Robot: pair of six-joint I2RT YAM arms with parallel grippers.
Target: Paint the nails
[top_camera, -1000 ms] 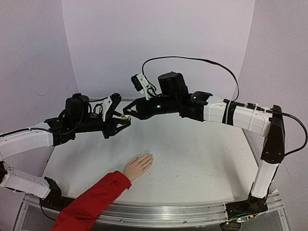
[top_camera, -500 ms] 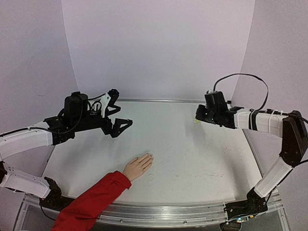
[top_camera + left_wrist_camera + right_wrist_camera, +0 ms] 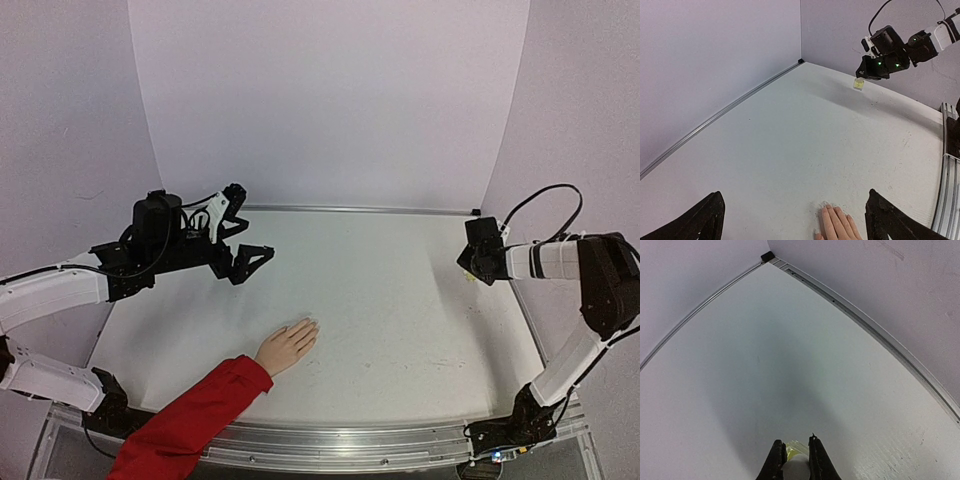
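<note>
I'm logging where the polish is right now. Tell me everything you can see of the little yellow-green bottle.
The bottle is small, with a translucent-looking yellow-green body and a white cap. It is pinched between the two black fingers of the right hand, which is shut on it; nothing else touches it. In the left wrist view it hangs below that hand over the far right part of the table, apparently clear of the surface. Any label or fill level is too small to tell.

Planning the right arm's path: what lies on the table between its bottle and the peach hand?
Nothing: the top external view shows only bare white table between the right gripper, shut on the yellow-green bottle, and the hand.
</note>
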